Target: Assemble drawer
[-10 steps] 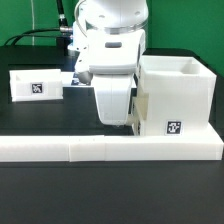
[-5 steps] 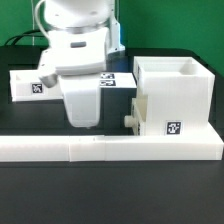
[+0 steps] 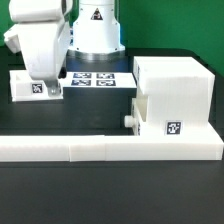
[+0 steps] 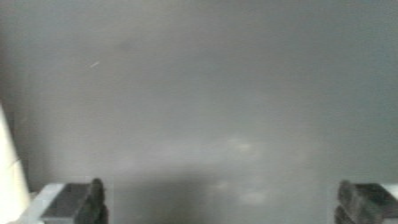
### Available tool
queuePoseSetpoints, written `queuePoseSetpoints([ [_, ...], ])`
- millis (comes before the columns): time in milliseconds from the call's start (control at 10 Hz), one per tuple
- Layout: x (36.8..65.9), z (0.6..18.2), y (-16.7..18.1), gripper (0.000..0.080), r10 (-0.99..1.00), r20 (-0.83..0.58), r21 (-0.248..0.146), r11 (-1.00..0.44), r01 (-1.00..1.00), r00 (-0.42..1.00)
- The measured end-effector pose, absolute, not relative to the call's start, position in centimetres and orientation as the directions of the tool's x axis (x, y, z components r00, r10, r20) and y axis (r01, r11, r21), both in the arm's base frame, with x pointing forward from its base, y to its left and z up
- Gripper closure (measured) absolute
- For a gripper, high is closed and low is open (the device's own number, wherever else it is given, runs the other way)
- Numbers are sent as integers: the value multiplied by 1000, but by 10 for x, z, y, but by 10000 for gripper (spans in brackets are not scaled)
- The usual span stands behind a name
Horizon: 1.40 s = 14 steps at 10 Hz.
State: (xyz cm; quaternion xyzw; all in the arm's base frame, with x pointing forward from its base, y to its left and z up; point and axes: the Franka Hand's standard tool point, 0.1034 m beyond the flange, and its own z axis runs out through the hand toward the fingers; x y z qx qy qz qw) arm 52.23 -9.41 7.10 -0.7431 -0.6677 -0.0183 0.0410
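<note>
The large white cube-like housing stands at the exterior view's right, with a tag low on its front. One small tray sits in the housing's side, its knob sticking out. The other small tray with a tag lies at the exterior view's left. My gripper hangs in front of that tray and hides part of it. In the wrist view my gripper is open and empty, its fingers wide apart over bare dark table.
The long low white L-shaped wall runs along the front and under the housing. The marker board lies at the back by the arm's base. A white edge shows at the rim of the wrist view.
My gripper has moved from beside the housing to the exterior view's left and risen, now in front of the left tray. The tray in the housing's side is uncovered.
</note>
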Motion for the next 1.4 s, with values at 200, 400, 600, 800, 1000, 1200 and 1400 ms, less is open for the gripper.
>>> queuePoseSetpoints([
  [200,496,60,-96,150,991,80,-38,-107,994,110],
  [400,495,59,-96,150,986,78,-44,-145,989,148],
  [600,495,58,-96,150,970,75,-52,-227,973,230],
  [800,487,40,-110,150,929,62,-77,-360,930,365],
  [1000,472,43,-119,150,819,49,-29,-570,821,571],
  [1200,446,48,-121,150,692,41,-14,-721,693,721],
  [1400,438,66,-120,150,518,44,-1,-855,519,854],
])
